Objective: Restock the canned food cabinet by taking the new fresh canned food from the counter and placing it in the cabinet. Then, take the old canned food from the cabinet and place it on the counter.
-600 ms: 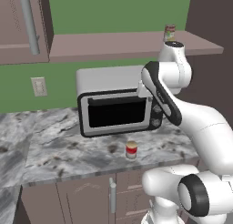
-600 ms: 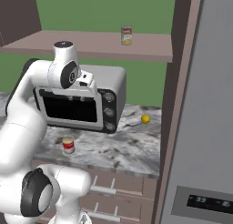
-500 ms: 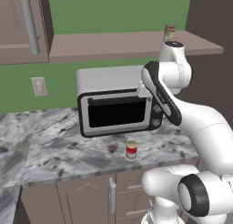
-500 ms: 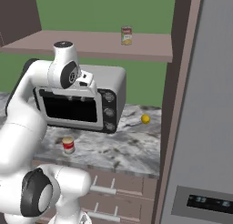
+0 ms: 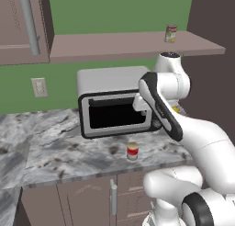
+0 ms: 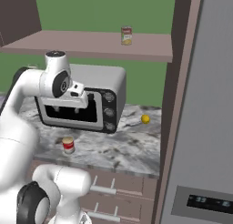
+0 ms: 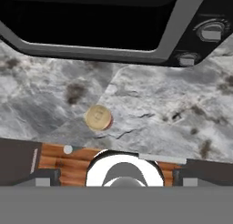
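The new fresh canned food [image 5: 132,151] [image 6: 68,145] stands upright on the counter [image 5: 69,151] [image 6: 123,145], in front of the microwave. From above, its round tan top [image 7: 98,117] lies below and a little left of my hand. My gripper [image 5: 139,109] [image 6: 73,108] [image 7: 120,176] hangs open high above that can, in front of the microwave door, holding nothing. The old canned food [image 5: 170,33] [image 6: 126,36] stands on the cabinet shelf [image 5: 114,43] [image 6: 82,41], toward its right end.
A silver microwave [image 5: 114,105] [image 6: 104,82] sits at the back of the counter under the shelf. A lemon [image 6: 145,119] lies to its right. A tall fridge [image 6: 205,127] bounds the right side. A door cupboard with a metal handle [image 5: 30,23] hangs at upper left.
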